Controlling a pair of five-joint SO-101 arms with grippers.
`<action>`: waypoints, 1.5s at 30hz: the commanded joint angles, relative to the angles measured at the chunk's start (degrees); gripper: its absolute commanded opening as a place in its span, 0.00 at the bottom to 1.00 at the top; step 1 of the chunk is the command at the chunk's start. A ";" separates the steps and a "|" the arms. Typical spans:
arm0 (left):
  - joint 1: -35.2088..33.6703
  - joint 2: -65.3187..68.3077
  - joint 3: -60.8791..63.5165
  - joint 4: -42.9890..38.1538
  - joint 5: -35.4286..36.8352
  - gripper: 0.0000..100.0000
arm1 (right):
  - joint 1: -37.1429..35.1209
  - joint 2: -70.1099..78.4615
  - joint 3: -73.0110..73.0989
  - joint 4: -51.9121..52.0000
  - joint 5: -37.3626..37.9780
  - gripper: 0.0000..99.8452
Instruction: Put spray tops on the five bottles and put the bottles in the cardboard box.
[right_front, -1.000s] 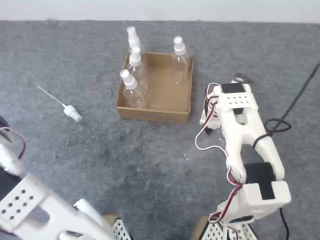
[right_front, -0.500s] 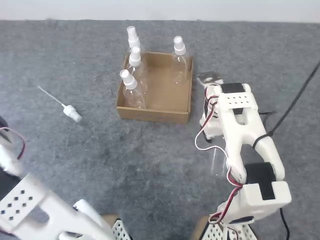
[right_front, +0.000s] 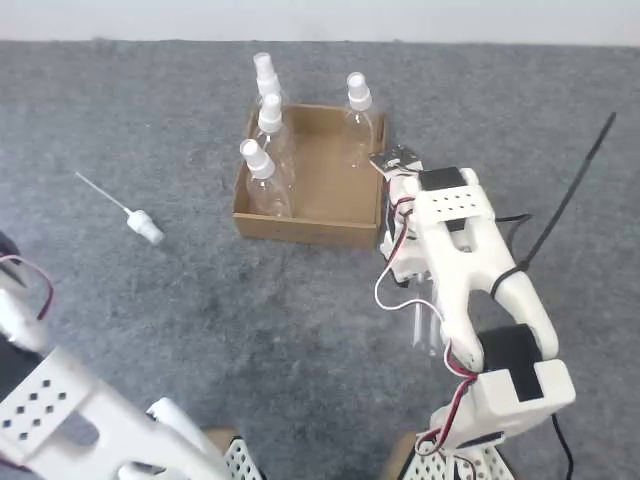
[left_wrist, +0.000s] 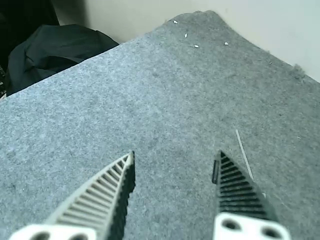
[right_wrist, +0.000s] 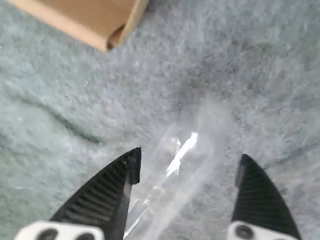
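right wrist view: bottle (right_wrist: 186, 150) between spread jaws

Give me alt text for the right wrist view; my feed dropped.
The right gripper is open, with a clear bottle on the grey carpet between its fingers. A corner of the cardboard box sits close by.

The right gripper (right_wrist: 190, 154) has its two black fingers (right_wrist: 112, 187) spread wide apart. A clear bottle (right_wrist: 182, 165), blurred, shows between them; contact with either finger cannot be determined. One corner of the cardboard box (right_wrist: 95, 17) rests on the grey carpeted desk (right_wrist: 265, 55) beyond.
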 joint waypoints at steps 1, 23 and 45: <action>0.09 -0.35 -0.31 0.26 -0.62 0.24 | -0.92 -4.18 -3.08 0.57 -4.31 0.29; 0.09 -0.26 0.66 0.18 -0.62 0.24 | 2.33 -4.09 5.89 -8.48 -20.84 0.29; 0.09 -0.35 1.63 0.26 -0.62 0.24 | 2.33 2.95 6.68 -10.15 -20.84 0.15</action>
